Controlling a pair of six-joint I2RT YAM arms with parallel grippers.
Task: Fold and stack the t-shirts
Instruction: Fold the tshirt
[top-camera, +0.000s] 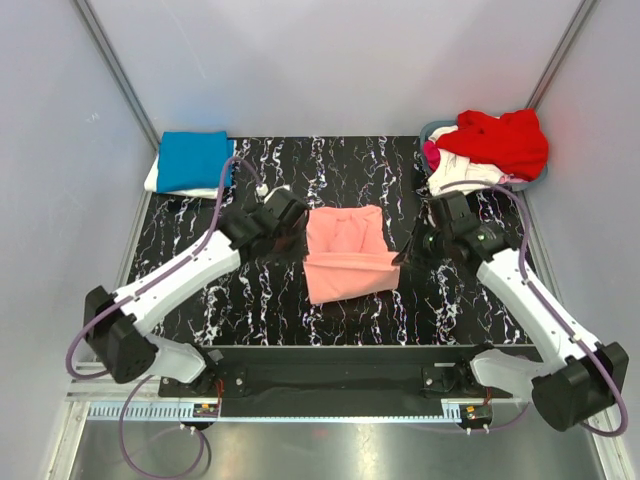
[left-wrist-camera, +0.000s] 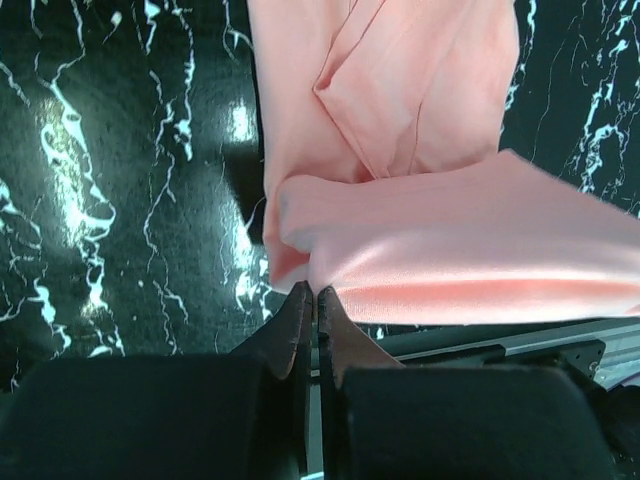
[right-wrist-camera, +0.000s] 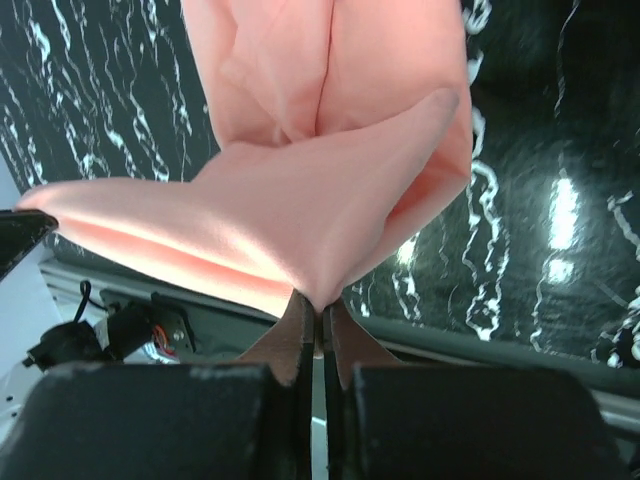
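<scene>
One salmon-pink short-sleeved cloth t-shirt (top-camera: 345, 252) is lying centre on the black white-veined desk (top-camera: 250, 295), near hem doubling over the body. Left claw (left-wrist-camera: 311, 300) and right claw (right-wrist-camera: 318, 312) are each clamping tight on a hem corner.

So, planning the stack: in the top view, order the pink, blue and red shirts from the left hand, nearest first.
1. Salmon-pink cloth t-shirt, centre, pinched by the left hand.
2. Bright blue folded t-shirt, far-left corner.
3. Red crumpled t-shirt, far-right corner.
</scene>
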